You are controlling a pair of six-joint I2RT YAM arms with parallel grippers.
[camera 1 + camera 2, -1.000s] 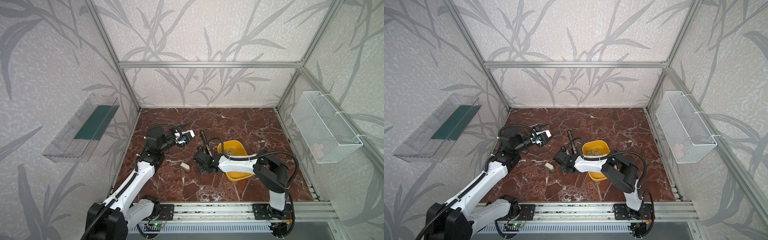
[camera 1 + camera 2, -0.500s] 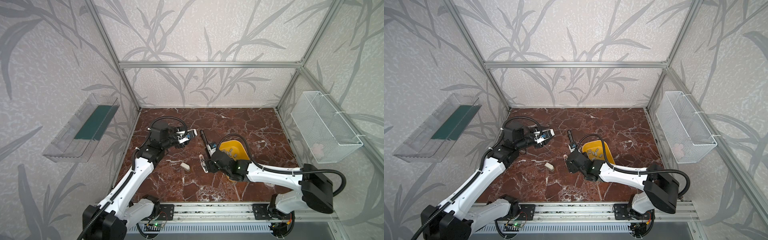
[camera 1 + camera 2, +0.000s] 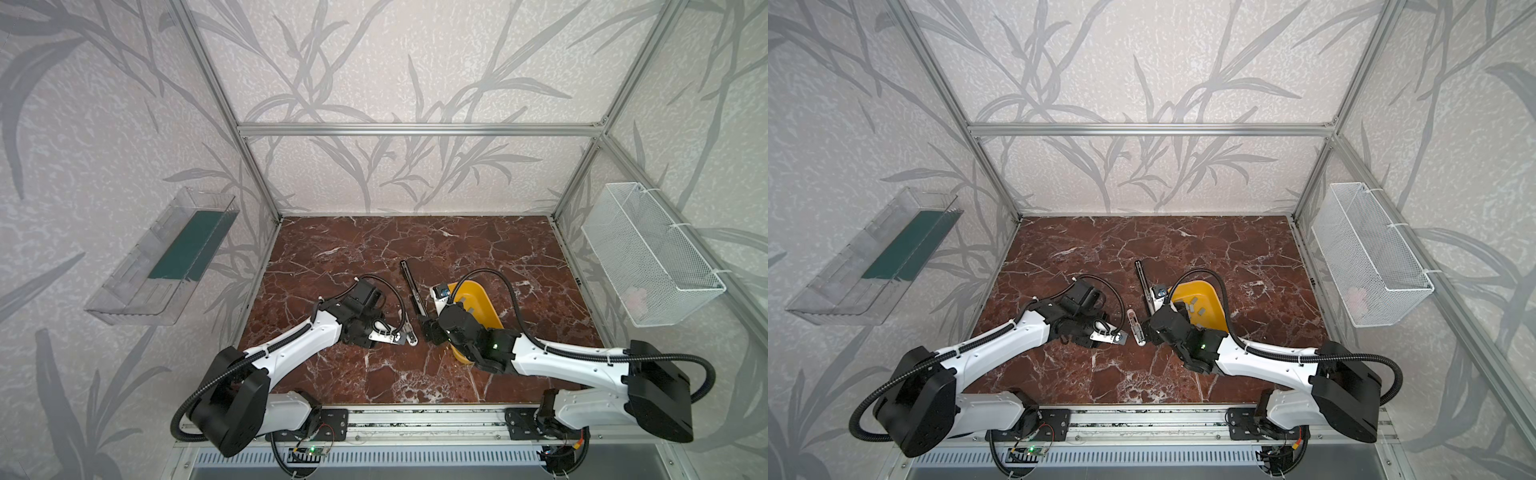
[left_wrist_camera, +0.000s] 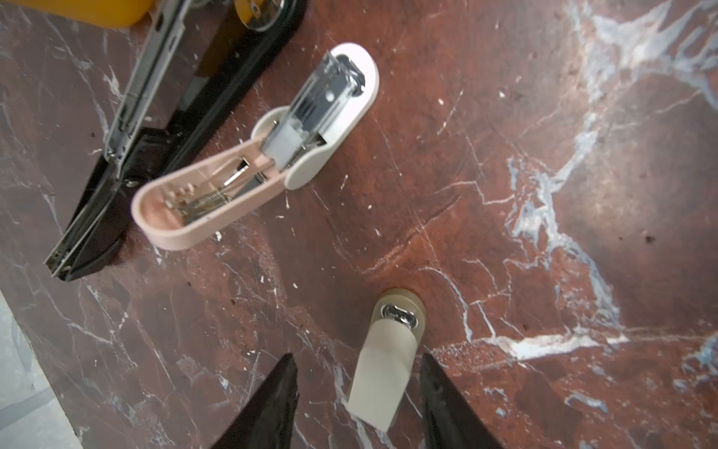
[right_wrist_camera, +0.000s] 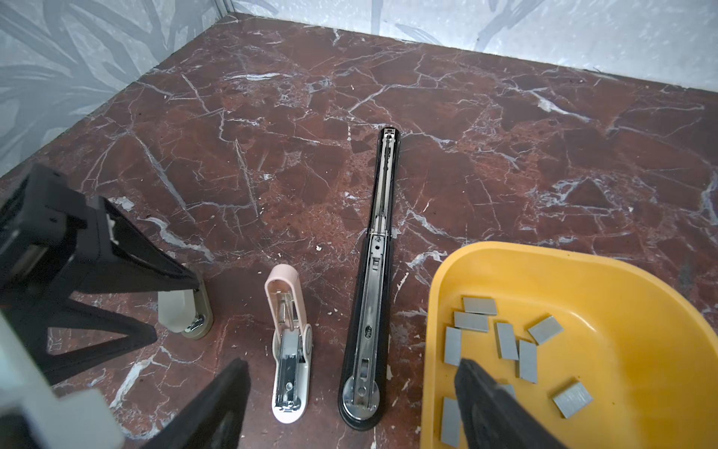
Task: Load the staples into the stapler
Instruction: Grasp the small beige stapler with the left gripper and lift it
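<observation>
I have the left gripper (image 4: 357, 355) apart astride the shut beige stapler (image 4: 384, 361), seemingly to open it, and the right gripper (image 5: 351, 361) spread wide at the yellow tray (image 5: 582, 272) where the staples (image 5: 507, 342) lie, near the opened pink stapler (image 5: 289, 350).

Matt metal staples (image 5: 507, 341) sit in smooth plastic tray (image 5: 621, 311) on glossy marble tabletop (image 5: 272, 155).

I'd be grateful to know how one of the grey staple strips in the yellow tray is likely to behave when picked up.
Lying flat and thin, a staple strip probably slides on the smooth tray rather than lifting. Small and metallic, it is likely light and stiff; a hard pinch might snap it.
</observation>
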